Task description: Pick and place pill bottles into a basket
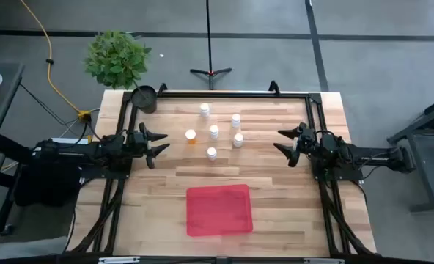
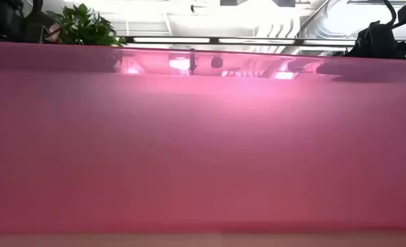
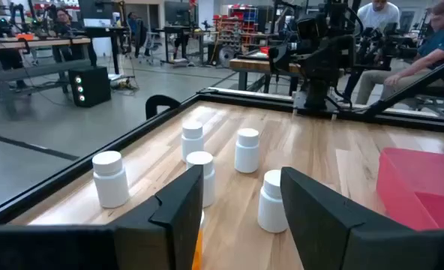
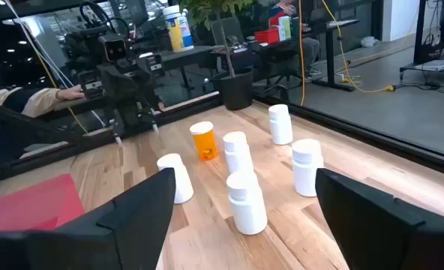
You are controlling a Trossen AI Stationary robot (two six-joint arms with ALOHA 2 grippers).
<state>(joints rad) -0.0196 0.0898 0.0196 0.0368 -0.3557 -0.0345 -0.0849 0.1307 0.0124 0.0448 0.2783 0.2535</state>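
Several small pill bottles with white caps stand upright on their bases in a loose cluster [image 1: 213, 131] on the far half of the wooden table. One of them has an orange body [image 1: 190, 136], which also shows in the right wrist view [image 4: 204, 140]. The red tray [image 1: 218, 210] lies flat near the front edge, and its wall [image 2: 203, 137] fills the low view. My left gripper [image 1: 159, 143] is open at the table's left side, pointing at the cluster. My right gripper [image 1: 281, 141] is open at the right side, facing it. Both are empty.
A dark round pot [image 1: 145, 97] stands at the far left corner, with a plant [image 1: 116, 57] growing out of it. A black frame [image 1: 224, 93] borders the table. Bare wood lies between the cluster and the tray. People sit at benches beyond the table [image 3: 432, 45].
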